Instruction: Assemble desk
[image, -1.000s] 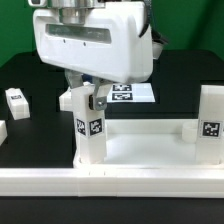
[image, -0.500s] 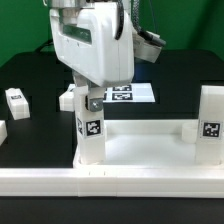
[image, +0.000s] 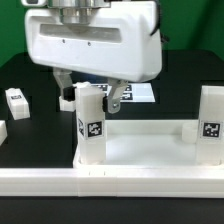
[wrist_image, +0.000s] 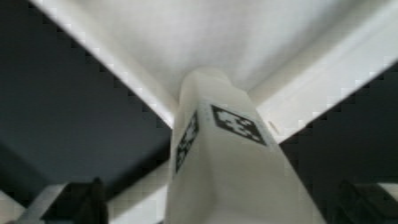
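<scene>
On the black counter (image: 30, 70), a large white plastic tray-like tabletop (image: 145, 150), lying flat across the near side of the exterior view, rim upward. At its corner toward the exterior view's left, a white square leg (image: 90, 125) standing upright, with black-and-white tags on both visible faces. At the corner toward the exterior view's right, a second white tagged leg (image: 210, 125), likewise upright.

Directly over the first leg, the claw (image: 90, 92) beneath a bulky white housing (image: 95, 45): released, dark fingers (image: 115, 97) spread to either side of the leg's top, a gap showing on each side, gripping nothing. Same story from the wrist view: leg (wrist_image: 222, 140) passing between the parted fingertips (wrist_image: 80, 200), touching neither, with the white tabletop (wrist_image: 302, 50) and dark counter (wrist_image: 71, 100) beyond.

Behind the claw, the thin flat white marker board (image: 135, 93), partly hidden. Well apart toward the exterior view's left, a small white block (image: 17, 100) with dark marks, resting on the counter.
</scene>
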